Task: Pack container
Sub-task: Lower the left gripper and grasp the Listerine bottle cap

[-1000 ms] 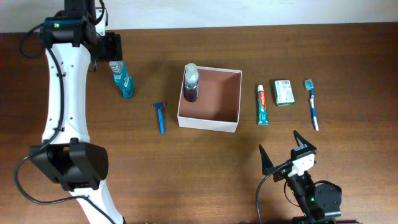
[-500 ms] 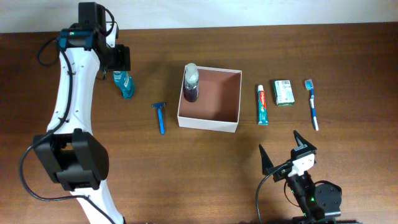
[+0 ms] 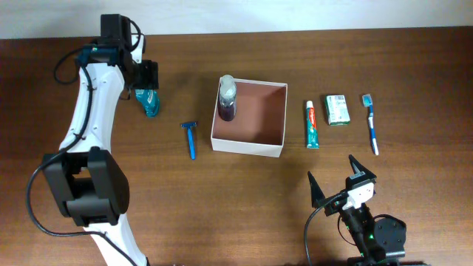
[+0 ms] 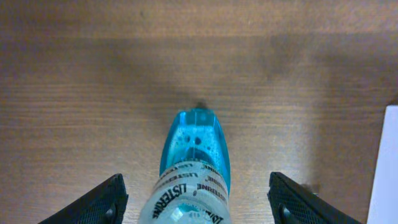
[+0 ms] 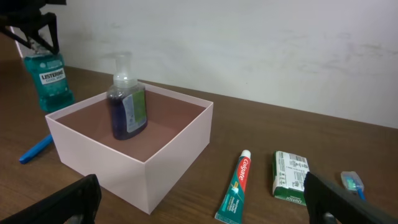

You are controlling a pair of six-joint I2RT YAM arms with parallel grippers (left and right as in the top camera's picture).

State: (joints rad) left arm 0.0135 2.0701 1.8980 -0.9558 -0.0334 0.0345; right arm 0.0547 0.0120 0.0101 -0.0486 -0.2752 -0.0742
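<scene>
Left gripper (image 4: 196, 193) straddles a mouthwash bottle (image 4: 194, 146) by the far edge of the table (image 3: 222, 207).
Jaws apart, gaps both sides; right gripper (image 3: 332, 170) spread wide at near edge, clear of the container (image 3: 247, 145).

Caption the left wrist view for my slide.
Open left tool straddles the blue mouthwash bottle; container edge at right.

Container (image 3: 247, 146): it sits mid-counter (image 3: 414, 185), with the pump bottle (image 3: 227, 100) standing in its far left corner.
Left of it: you have the razor (image 3: 191, 138) just beside its left wall, and the mouthwash bottle (image 3: 150, 102) farther left and farther back.
Right of it: you see the toothpaste tube (image 3: 312, 124), then the carton (image 3: 338, 109), then the toothbrush (image 3: 371, 123), each apart.
Left pincer (image 4: 196, 179): it straddles the mouthwash bottle, clear of both sides.
Right pincer (image 3: 330, 167): it hangs near you, before the toothpaste tube.
</scene>
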